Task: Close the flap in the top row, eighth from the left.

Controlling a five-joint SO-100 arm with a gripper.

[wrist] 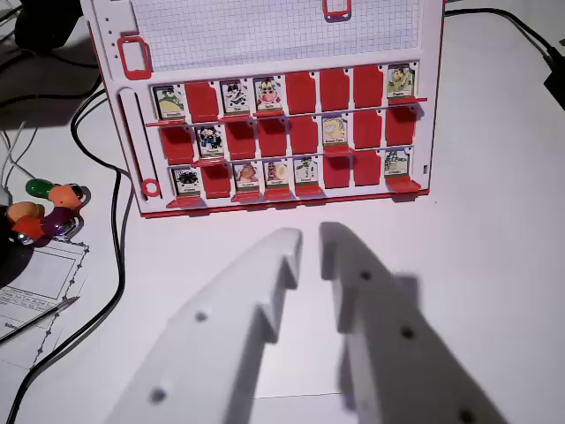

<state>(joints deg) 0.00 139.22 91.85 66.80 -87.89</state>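
A red and white flap board (269,115) stands on the white table, in the upper half of the wrist view, with three rows of flaps. In the top row, the eighth flap from the left (400,81) stands up and shows a picture card; the three flaps to its left show plain red. My gripper (311,243) fills the lower foreground with two white fingers (265,283), well short of the board. The jaws stand a little apart and hold nothing.
Black cables (106,265) run down the left side. Small colourful toys (48,208) lie at the left edge, with a printed sheet and a pen (35,305) below them. Another black cable (508,22) and a dark object (556,79) sit at the upper right.
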